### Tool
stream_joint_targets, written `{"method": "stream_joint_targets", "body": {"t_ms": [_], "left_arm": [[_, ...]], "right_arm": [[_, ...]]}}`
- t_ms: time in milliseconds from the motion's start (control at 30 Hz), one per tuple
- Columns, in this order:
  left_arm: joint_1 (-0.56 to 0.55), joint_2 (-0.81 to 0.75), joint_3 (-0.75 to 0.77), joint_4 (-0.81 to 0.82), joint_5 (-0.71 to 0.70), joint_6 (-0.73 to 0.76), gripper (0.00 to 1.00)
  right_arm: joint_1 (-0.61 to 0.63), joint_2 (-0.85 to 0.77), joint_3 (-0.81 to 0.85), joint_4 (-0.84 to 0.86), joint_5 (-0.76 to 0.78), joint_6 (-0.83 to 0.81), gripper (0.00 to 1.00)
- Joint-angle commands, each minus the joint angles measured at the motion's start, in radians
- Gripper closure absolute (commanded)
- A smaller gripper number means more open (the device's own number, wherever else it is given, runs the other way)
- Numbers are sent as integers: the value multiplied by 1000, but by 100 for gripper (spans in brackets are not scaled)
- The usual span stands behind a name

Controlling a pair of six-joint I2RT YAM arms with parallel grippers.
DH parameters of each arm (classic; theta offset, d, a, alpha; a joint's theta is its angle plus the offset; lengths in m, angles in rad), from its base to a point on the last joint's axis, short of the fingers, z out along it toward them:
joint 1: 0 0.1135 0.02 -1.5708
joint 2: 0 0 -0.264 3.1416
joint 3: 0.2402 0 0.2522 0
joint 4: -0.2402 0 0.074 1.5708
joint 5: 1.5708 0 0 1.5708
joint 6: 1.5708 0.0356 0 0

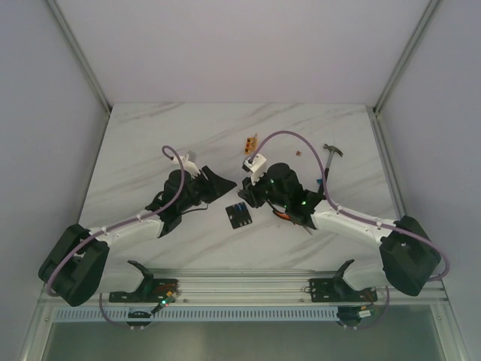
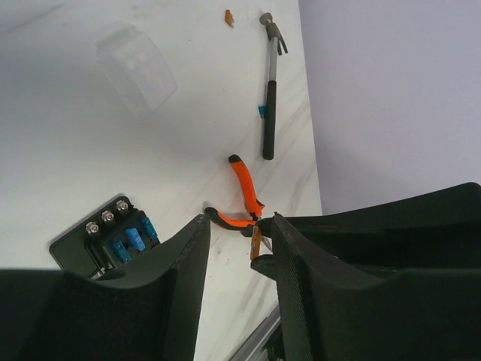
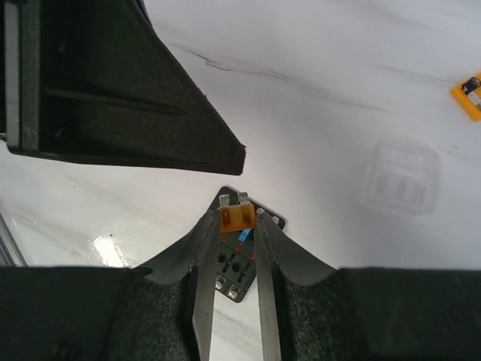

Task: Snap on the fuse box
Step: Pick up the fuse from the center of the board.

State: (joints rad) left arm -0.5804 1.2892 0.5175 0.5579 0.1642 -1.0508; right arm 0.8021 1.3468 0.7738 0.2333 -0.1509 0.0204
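Note:
The fuse box [image 1: 238, 216] is a small black block lying flat on the marble table between the two arms, with blue fuses [image 2: 134, 241] in its top face. My right gripper [image 3: 242, 218] is shut on a small orange blade fuse [image 3: 242, 216], held just above the fuse box [image 3: 239, 263] with its metal prongs pointing away from me. My left gripper [image 2: 240, 226] hovers close beside it with a gap between its fingers and nothing in them. That orange fuse [image 2: 256, 241] shows edge-on by the left gripper's right finger. In the overhead view the two grippers [image 1: 225, 184] [image 1: 249, 197] nearly meet.
Orange-handled pliers [image 2: 244, 192] lie just right of the fuse box, partly under the right arm. A hammer [image 2: 269, 98] lies further right near the wall. A clear plastic cover [image 3: 400, 175], a small orange block [image 1: 250, 142] and a loose orange fuse [image 2: 229, 16] lie further back.

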Motion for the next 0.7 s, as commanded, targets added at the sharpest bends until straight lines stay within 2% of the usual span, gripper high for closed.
{"method": "stream_joint_targets", "body": {"t_ms": [0,267,667], "left_arm": [[5,10,-10,64,32,-34,55],[-1,22,-13,86,45,-54,65],[-20,31,-8,87,38,-63,69]], "right_arm": [[15,-20,-7,64,-18,-26,85],[25,-18,-7,86,-15,-28,85],[29,-13,-10,107,2,-19,85]]}}
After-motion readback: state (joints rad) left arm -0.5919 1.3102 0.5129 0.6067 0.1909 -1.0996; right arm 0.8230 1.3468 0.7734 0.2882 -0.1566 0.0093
